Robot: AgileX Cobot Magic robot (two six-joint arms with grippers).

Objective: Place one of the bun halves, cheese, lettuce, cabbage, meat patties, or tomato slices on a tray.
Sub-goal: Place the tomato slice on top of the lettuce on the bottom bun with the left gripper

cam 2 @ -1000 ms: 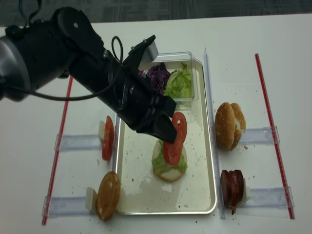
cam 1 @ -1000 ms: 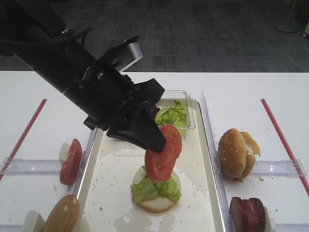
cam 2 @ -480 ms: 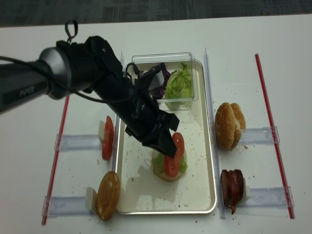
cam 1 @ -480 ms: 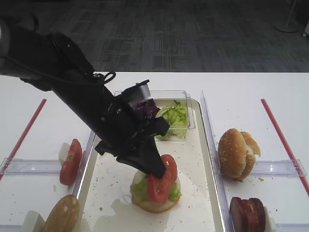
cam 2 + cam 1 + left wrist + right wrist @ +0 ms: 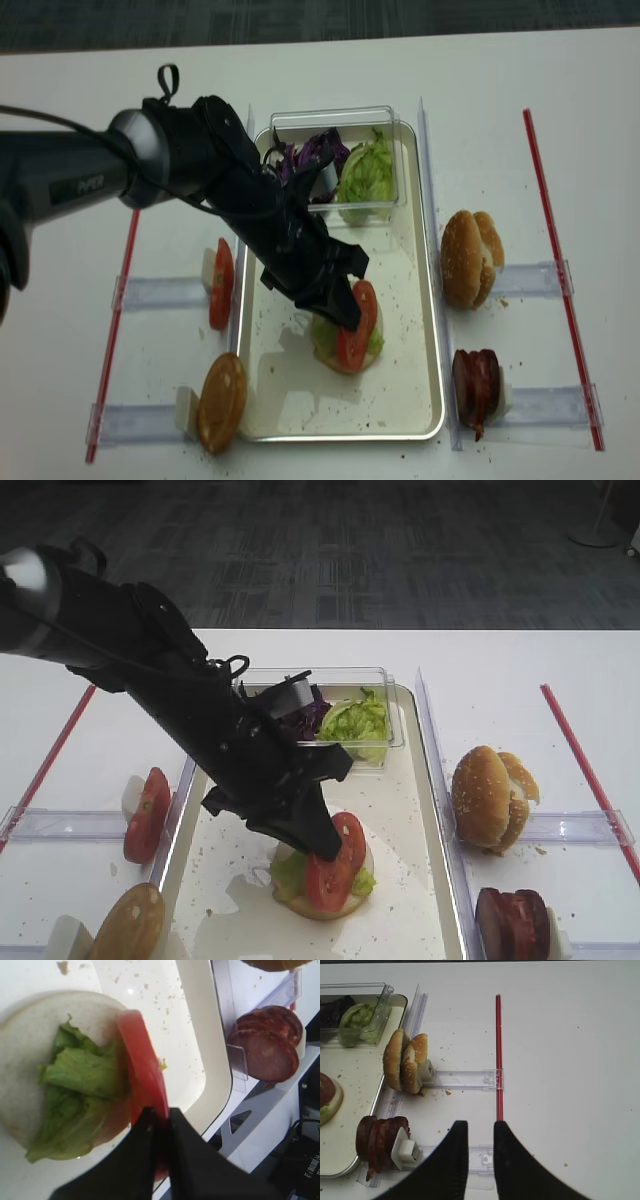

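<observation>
Right now: left gripper (image 5: 159, 1125) clamped on the edge of a tomato slice (image 5: 334, 862), slice standing nearly on edge, tilted, lower rim touching the lettuce (image 5: 80, 1080) on the bottom bun half (image 5: 318, 905) in the tray (image 5: 420, 920). Key relation: slice flat face still well off horizontal, leaning over the stack; about to be released onto the lettuce while still tilted. Slice directly under and in front of the fingertips, long axis running up along the jaws. Left arm on the job; right arm well apart.

Right gripper (image 5: 477, 1132) partly open, holding nothing, hanging over bare table near the red strip (image 5: 498, 1055), beside the patty rack.

Count, as visible:
- tomato slices: one in the grip, more in the left rack (image 5: 148, 815), number hard to tell
- bun halves: one on the tray, two upright in the right rack (image 5: 405, 1062), one bun (image 5: 130, 925) at lower left
- meat patties (image 5: 380, 1140): roughly two or three, stacked on edge
- lettuce and purple cabbage (image 5: 300, 715): one heap each in the clear tub (image 5: 395, 730)
- cheese: none seen
</observation>
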